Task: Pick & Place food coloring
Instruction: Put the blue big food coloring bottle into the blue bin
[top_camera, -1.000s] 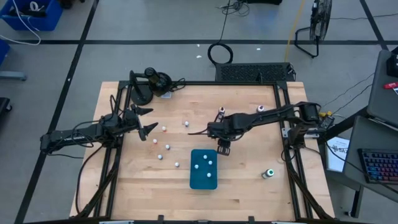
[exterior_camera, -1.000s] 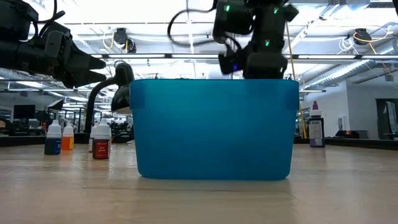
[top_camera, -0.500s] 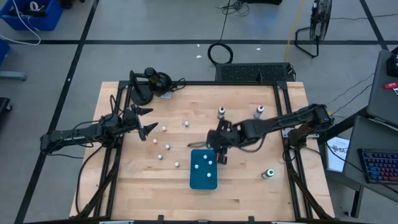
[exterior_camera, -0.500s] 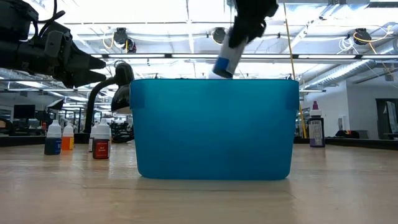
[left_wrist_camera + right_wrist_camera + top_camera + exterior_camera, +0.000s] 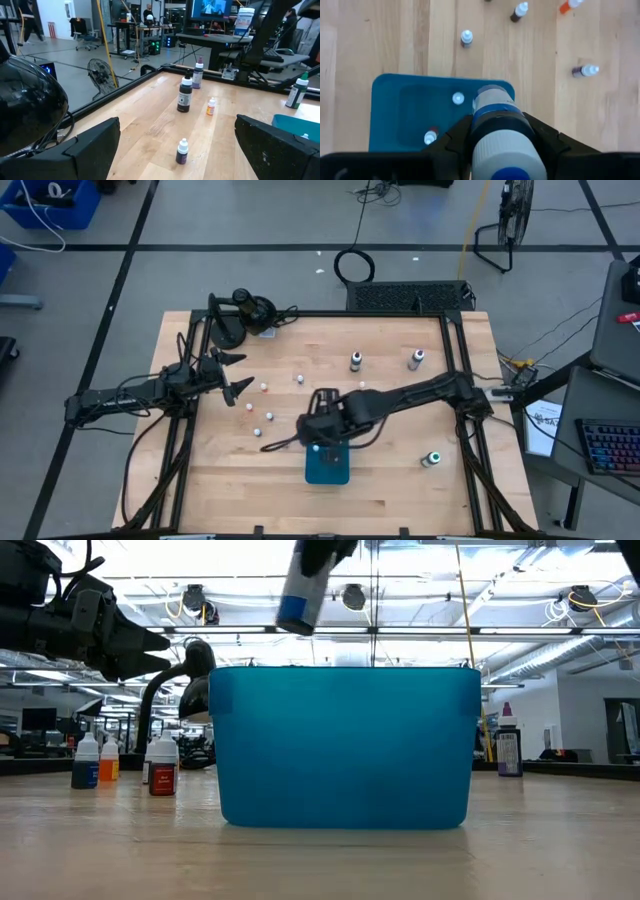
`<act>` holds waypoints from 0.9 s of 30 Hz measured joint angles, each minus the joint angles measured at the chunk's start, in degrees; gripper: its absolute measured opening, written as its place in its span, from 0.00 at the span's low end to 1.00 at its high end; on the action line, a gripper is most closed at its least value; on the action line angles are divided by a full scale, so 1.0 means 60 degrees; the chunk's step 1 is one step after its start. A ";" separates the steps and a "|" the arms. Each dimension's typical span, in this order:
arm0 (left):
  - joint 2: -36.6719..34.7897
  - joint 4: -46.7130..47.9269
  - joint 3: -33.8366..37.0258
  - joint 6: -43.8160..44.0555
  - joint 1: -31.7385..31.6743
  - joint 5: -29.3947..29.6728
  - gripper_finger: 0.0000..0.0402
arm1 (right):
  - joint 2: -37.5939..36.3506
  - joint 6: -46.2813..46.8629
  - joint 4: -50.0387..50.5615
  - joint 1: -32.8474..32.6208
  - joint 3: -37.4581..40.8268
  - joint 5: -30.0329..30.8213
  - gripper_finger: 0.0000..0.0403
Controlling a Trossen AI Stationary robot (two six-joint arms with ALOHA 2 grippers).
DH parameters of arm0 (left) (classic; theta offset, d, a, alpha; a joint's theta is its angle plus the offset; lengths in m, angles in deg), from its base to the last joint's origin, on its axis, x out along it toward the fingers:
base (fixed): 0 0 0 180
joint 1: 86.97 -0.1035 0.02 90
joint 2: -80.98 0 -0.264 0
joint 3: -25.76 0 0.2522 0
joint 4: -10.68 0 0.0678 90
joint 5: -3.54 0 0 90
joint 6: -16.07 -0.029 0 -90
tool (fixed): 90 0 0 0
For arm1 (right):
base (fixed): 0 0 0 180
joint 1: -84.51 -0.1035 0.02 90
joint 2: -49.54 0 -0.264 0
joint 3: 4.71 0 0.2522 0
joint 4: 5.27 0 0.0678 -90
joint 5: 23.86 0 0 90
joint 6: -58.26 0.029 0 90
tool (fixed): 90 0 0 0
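My right gripper (image 5: pixel 322 428) hangs over the far end of the teal tray (image 5: pixel 328 470), shut on a food coloring bottle (image 5: pixel 496 120) with a white body and a blue band. In the low view this bottle (image 5: pixel 298 590) stands high above the tray wall (image 5: pixel 345 745). Four tiny bottles (image 5: pixel 458 98) (image 5: pixel 430 136) stand inside the tray. More white-capped bottles (image 5: pixel 263 387) (image 5: pixel 257 432) stand on the table left of the tray. My left gripper (image 5: pixel 243 375) waits open at the table's left, level, with nothing between its fingers. My right gripper pinches the bottle's body (image 5: pixel 495 131) between its two fingers (image 5: pixel 457 137), one on each side. The fingers slant downward from above and the bottle lies along them. The bottle is lifted clear above the tray, tilted, its blue-banded end (image 5: pixel 294 610) lowest.
Two taller bottles (image 5: pixel 355 361) (image 5: pixel 416 359) stand at the far right of the table, and a green-topped one (image 5: pixel 432 458) near the right edge. A black lamp (image 5: pixel 232 320) stands at the far left corner. Bare wood lies near the front edge.
My right gripper has swung toward the table's left edge and a little nearer, rising as it went. It has kept its hold on the bottle. The bottle now hangs higher and farther left over the tray than before.
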 joint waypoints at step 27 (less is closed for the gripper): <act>0.0001 0.0000 0.0002 0.0000 0.0000 0.0003 0.97 | 0.1386 -0.1626 -0.1022 0.0718 0.1437 -0.1190 0.31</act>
